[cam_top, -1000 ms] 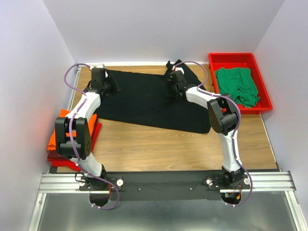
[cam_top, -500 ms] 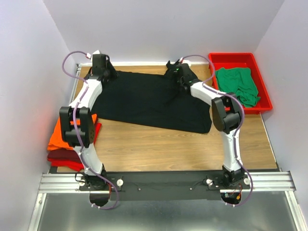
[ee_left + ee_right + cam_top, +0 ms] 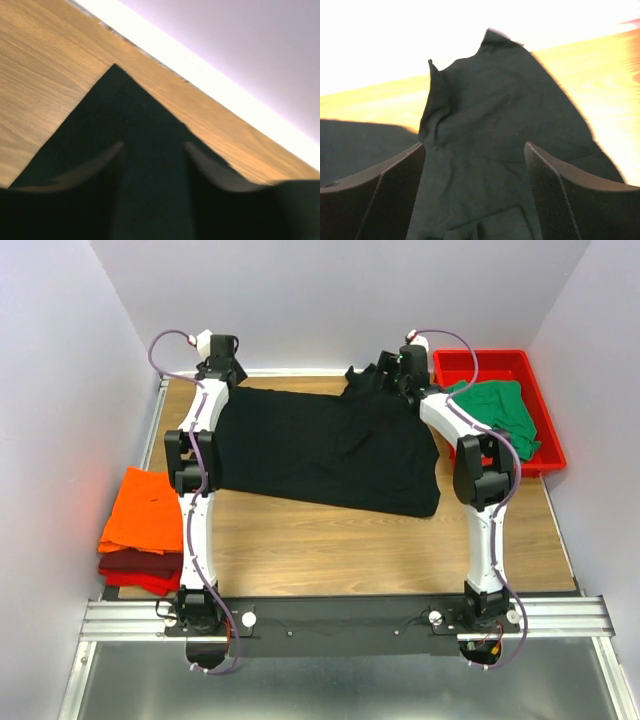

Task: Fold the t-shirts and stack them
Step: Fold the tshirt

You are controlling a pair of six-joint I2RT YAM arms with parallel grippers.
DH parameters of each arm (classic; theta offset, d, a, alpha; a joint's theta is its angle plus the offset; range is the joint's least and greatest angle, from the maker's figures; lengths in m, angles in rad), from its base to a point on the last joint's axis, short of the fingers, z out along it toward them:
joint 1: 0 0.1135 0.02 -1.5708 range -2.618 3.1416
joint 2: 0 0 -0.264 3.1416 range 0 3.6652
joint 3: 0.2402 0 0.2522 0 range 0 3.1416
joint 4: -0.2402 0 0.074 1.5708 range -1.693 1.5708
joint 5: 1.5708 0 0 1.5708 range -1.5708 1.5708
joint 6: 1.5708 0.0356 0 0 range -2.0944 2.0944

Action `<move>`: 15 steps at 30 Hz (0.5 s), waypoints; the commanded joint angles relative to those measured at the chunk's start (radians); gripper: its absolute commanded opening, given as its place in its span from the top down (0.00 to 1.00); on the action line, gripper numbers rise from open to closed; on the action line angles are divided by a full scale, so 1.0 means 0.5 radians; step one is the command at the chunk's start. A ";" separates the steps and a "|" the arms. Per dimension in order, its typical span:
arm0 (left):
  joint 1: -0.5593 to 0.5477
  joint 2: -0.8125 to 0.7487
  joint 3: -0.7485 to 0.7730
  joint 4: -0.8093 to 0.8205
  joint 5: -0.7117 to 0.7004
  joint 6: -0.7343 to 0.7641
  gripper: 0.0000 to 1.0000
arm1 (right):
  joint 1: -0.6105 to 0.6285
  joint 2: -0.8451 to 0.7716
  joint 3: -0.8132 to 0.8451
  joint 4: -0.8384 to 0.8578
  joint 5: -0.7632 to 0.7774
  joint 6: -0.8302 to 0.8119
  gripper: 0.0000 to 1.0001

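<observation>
Both arms (image 3: 203,425) outstretched over black t-shirt (image 3: 320,445)

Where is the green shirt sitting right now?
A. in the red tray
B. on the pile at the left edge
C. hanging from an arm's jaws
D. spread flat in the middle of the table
A: the green shirt lies crumpled inside the tray at the far right, with nothing gripping it.
</observation>
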 commanded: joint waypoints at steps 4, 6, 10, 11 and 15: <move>0.136 0.140 0.109 0.174 -0.069 0.139 0.16 | 0.025 0.171 0.039 0.094 -0.144 -0.047 0.13; 0.160 0.186 0.152 0.217 0.017 0.145 0.16 | 0.025 0.180 0.026 0.094 -0.141 -0.050 0.13; 0.188 0.232 0.198 0.220 0.075 0.120 0.15 | 0.019 0.171 -0.013 0.146 -0.162 -0.053 0.13; 0.194 0.238 0.198 0.205 0.097 0.111 0.15 | 0.010 0.165 -0.020 0.149 -0.153 -0.047 0.13; 0.222 0.254 0.174 0.150 0.167 0.013 0.14 | -0.036 0.131 -0.050 0.146 -0.196 0.015 0.13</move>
